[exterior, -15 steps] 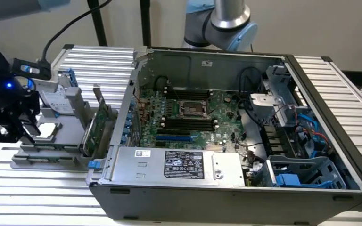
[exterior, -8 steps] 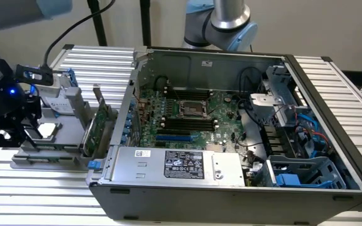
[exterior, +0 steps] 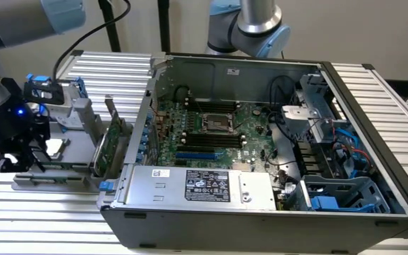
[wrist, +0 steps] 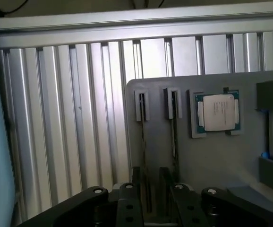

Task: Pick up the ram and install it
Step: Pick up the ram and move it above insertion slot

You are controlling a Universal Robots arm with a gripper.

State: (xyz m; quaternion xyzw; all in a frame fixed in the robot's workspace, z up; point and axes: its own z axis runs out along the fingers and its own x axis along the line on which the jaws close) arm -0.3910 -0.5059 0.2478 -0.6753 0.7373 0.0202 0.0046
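Observation:
Two ram sticks stand on edge in holders on a grey tray (wrist: 212, 161). In the wrist view they run as thin dark-green lines, one ram stick (wrist: 143, 142) and a second ram stick (wrist: 174, 137) beside it. My gripper (wrist: 151, 201) is just above the tray, its black fingers (wrist: 127, 203) apart on either side of the first stick's near end. It is open and I see no contact. In the exterior view the gripper (exterior: 16, 156) hangs over the tray (exterior: 48, 183) at the exterior view's left, beside the open computer case (exterior: 261, 212).
A processor chip (wrist: 217, 112) lies in a tray pocket beside the sticks. A taller green expansion card (exterior: 108, 146) stands between the tray and the case. Inside the case, the motherboard's long black slots (exterior: 207, 139) lie above and below the processor socket (exterior: 214, 122). Ribbed metal table (exterior: 112, 69) surrounds everything.

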